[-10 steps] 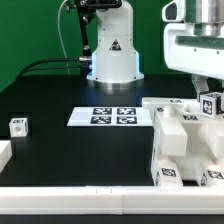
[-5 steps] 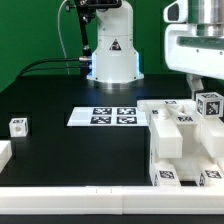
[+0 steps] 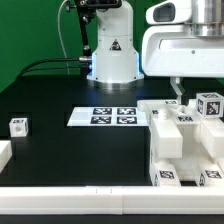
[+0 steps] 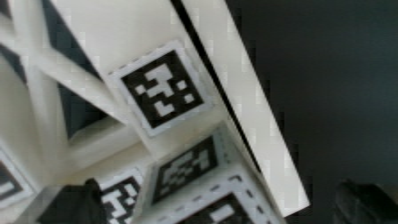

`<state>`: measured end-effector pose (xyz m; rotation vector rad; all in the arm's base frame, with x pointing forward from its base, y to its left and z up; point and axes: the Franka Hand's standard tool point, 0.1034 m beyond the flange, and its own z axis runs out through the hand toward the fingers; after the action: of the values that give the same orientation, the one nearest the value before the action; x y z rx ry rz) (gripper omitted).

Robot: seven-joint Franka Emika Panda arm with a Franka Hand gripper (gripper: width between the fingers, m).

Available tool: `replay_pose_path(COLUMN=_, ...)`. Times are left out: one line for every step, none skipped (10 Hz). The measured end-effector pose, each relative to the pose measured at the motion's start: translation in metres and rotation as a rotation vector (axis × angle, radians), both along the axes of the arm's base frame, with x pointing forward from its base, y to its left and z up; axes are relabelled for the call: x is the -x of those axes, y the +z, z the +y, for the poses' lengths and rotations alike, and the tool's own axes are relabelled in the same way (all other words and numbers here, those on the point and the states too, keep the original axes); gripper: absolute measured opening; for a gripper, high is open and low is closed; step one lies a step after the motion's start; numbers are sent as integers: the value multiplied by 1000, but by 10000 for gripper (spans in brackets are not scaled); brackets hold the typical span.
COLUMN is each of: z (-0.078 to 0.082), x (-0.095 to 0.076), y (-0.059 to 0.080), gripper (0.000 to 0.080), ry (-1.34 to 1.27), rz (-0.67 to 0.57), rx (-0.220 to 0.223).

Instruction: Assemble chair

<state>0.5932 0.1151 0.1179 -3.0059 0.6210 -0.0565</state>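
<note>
Spread, empty hand [image 4: 214, 208] over the part-built white plastic chair [image 3: 180, 145].
By the black surface's [image 3: 70, 160] edge at the exterior view's left waits a small white tagged cube [image 3: 15, 126]; the chair stands at the opposite edge. A placement looks done; next, probably crossing to fetch that cube. Only the wrist view shows both fingertips [image 4: 63, 205] clear of the tagged slats [image 4: 231, 110].

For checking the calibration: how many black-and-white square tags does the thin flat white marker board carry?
4, all on the marker board: a far pair of tags and a near pair of tags, side by side. None seems hidden.
</note>
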Motion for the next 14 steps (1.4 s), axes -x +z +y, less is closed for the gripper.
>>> replay_pose_path(z=-1, x=0, y=0, gripper=649, ry=113, rz=-3, rx=10)
replay_pose_path(z=-3, x=-1, y=0, gripper=649, ry=235, rz=4, rx=25)
replay_pose_path(z=-2, x=-2, y=0, gripper=524, ry=228, rz=0, rx=25)
replay_pose_path(z=-2, x=-2, y=-1, gripper=386, ry=211, rz=1, rx=23)
replay_pose_path(z=-2, x=-1, y=-1, gripper=386, ry=196, rz=3, rx=22)
replay_pose_path(z=-2, x=-1, y=-1, gripper=279, ry=120, rz=7, rx=17)
replay_pose_path(z=-1, x=-1, y=-1, gripper=281, ry=34, rz=12, rx=13)
replay_pose_path(z=-1, x=-1, y=-1, gripper=281, ry=-30, rz=16, rx=10)
replay_pose_path(z=-1, x=-1, y=-1, gripper=281, ry=-122, rz=21, rx=4)
replay_pose_path(z=-2, x=-1, y=-1, gripper=281, ry=-276, rz=30, rx=-4)
replay_pose_path(z=-1, x=-1, y=-1, gripper=281, ry=-410, rz=39, rx=-14)
replay_pose_path(z=1, x=0, y=-1, gripper=281, ry=-557, rz=47, rx=-25)
replay_pose_path(z=2, x=0, y=-1, gripper=281, ry=-719, rz=56, rx=-38)
replay_pose_path(z=2, x=-1, y=-1, gripper=281, ry=-817, rz=61, rx=-51)
